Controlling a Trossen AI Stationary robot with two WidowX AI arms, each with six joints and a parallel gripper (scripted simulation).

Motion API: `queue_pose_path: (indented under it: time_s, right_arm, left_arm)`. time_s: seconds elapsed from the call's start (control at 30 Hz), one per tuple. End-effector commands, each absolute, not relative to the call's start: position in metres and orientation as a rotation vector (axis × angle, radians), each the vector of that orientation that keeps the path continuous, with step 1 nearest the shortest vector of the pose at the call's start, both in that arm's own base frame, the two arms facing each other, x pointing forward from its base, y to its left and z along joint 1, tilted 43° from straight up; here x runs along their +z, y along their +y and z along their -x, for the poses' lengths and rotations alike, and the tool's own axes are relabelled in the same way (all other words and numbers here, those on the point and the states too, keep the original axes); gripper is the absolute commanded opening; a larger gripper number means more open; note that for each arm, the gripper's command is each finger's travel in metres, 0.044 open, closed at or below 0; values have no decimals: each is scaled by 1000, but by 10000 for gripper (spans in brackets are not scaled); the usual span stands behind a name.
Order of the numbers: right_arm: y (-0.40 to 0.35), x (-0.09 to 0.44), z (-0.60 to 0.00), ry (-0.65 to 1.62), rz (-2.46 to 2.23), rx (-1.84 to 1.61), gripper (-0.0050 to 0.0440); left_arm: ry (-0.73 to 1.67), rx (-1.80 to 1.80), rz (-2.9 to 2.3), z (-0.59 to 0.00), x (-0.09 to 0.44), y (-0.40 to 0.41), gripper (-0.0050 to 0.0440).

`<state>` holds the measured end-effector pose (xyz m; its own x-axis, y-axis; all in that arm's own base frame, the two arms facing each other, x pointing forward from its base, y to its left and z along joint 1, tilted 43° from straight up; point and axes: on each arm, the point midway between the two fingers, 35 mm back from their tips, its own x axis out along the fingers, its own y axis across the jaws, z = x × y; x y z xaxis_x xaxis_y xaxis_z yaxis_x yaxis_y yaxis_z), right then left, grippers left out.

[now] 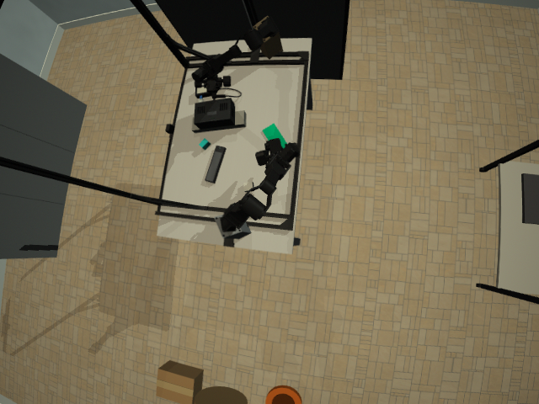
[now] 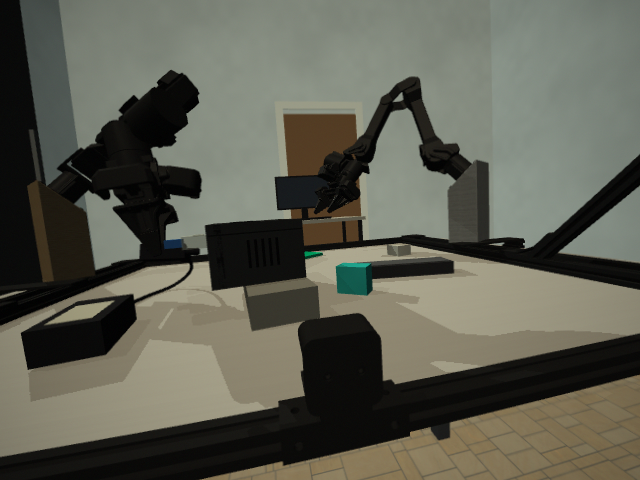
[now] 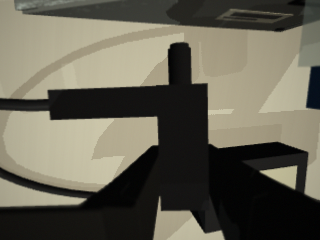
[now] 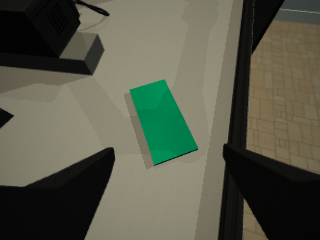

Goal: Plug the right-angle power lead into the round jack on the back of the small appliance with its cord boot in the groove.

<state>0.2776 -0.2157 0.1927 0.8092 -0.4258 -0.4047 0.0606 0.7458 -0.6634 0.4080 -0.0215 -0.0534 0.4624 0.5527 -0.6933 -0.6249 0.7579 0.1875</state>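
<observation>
The left jaws (image 1: 212,96) (image 2: 151,255) pinch the black right-angle plug (image 3: 183,127) just short of the boxy black appliance (image 1: 214,114) (image 2: 255,254) (image 3: 165,14), insertion, boot seating and release all remaining, while the right jaws (image 2: 328,210) stand spread.

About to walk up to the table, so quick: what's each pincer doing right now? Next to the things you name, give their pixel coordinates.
Left pincer (image 2: 152,253) (image 3: 184,175): closed, holding the right-angle plug (image 3: 182,130).
Right pincer (image 2: 328,209) (image 4: 169,150): open, holding nothing.

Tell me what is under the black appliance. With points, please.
A grey block (image 1: 240,118) (image 2: 281,305) (image 4: 84,50) shows under the appliance (image 1: 214,114) (image 2: 255,255) (image 4: 37,25), sticking out past it. The covered part cannot be seen.
</observation>
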Motion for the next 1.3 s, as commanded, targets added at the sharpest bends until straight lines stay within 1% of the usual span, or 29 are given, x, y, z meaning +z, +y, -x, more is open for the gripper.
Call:
queue_pose_path:
  time_s: [0.0,1.27]
  right_arm:
    - [-216,193,-278,575,688,-285,400]
    - [-216,193,-278,575,688,-285,400]
  left_arm:
    - [804,691,122,-407,-50,-19,0]
    - [749,548,189,-404,-42,-18,0]
